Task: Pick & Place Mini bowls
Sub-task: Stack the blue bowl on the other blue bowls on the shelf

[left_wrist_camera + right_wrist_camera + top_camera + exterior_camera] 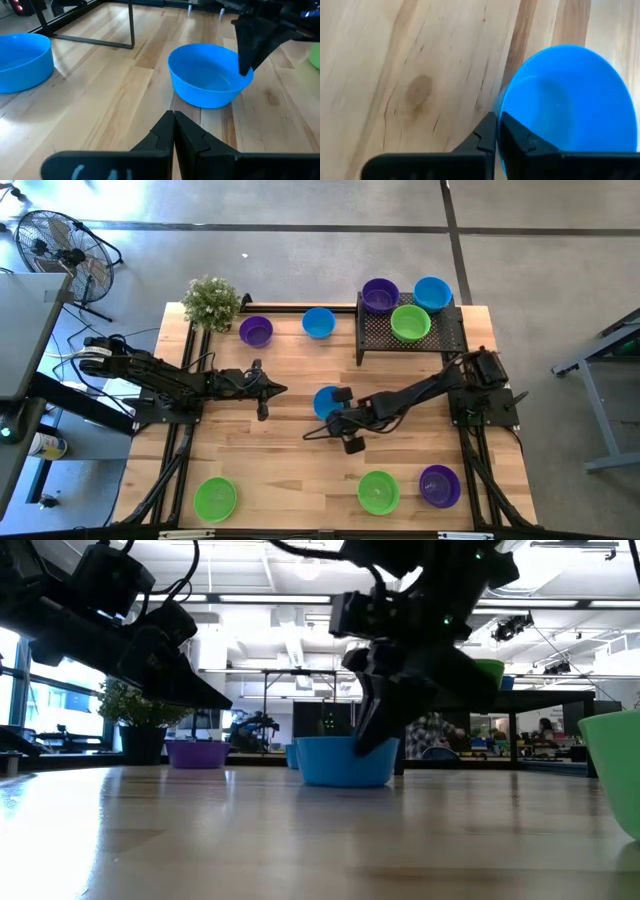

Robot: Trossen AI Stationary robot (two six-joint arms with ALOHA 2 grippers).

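Near the middle of the table (300, 470), the right gripper (496, 131) has its fingers pinched together on the rim of a blue bowl (324, 402), one finger inside the wall and one outside. That rim pinch is the natural way to take a shallow bowl, since the body is too wide to span. In the low view the bowl sits flat on the wood, not yet lifted.

The left gripper (174, 131) hovers just to the left of the same bowl, its fingers shut on nothing and pointed toward it. It looks parked there to stay clear of the working arm.

At the upper right of the high view a black mesh tray (440, 340) holds a purple, a blue and a green bowl, so it is probably the drop-off. Loose bowls remain: a purple and a blue one along the top edge beside a potted plant (211, 302), and two green ones and a purple one along the bottom.
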